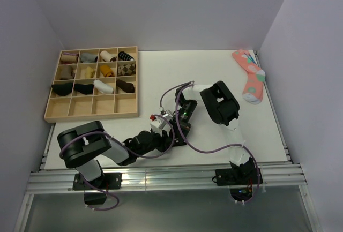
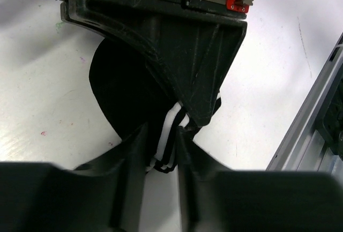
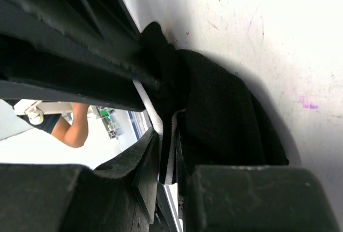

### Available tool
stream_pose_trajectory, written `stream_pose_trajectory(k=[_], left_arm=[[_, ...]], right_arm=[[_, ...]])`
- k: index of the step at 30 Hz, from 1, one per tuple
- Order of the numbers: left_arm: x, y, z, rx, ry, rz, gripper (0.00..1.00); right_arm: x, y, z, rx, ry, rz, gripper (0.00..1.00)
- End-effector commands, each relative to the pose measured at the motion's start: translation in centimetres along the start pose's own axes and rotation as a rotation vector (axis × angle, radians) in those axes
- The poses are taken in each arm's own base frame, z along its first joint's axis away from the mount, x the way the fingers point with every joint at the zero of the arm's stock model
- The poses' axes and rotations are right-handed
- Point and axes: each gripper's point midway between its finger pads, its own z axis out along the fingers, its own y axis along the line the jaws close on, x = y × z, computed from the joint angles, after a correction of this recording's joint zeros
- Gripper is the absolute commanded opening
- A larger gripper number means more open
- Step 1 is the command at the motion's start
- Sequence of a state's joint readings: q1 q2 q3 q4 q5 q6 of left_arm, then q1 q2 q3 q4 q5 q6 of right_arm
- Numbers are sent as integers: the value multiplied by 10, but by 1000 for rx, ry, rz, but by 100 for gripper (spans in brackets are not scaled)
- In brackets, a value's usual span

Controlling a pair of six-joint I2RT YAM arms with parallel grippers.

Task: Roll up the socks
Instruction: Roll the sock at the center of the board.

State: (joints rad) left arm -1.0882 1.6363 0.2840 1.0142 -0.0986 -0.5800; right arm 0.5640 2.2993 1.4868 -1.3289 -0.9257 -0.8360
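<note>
Socks (image 2: 115, 90): black, white-striped cuff, lying on white table (image 1: 214, 71) near front edge | left gripper (image 2: 161, 142): pinched narrow on cuff | right gripper (image 3: 167, 157): clamped on same cuff, opposite side

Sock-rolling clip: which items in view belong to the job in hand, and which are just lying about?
In the job: black striped socks, pinched at the cuff by the left pincer and the right pincer.
Lying about: pink patterned sock at the far right; wooden tray of rolled socks at the far left.
</note>
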Motion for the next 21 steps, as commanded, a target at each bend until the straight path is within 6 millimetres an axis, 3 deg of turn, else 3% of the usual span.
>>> stream_pose_trajectory(k=[1,7,10,11,12,16,21], left_arm=[[-6,-13,8,46,-22,-18,29],[-1,-16,20,19,34,-83,1],[4,-11,21,-38,86,-113,0],[19,1,17,-101,152,-116,0],[13,-2,19,-107,153,-116,0],[26,15,14,-248,257,-131,0],[29,19,8,-322,321,-143,0]], right_arm=[[-3,-2,-4,-6,-2,-12,19],[-3,-5,-5,29,-10,-17,23],[-7,-9,-8,79,-35,-28,28],[-8,-9,-9,92,-43,-33,31],[-9,-10,-10,107,-52,-27,33],[-23,-9,-24,178,-119,-69,43],[-36,-12,-46,248,-216,-64,46]])
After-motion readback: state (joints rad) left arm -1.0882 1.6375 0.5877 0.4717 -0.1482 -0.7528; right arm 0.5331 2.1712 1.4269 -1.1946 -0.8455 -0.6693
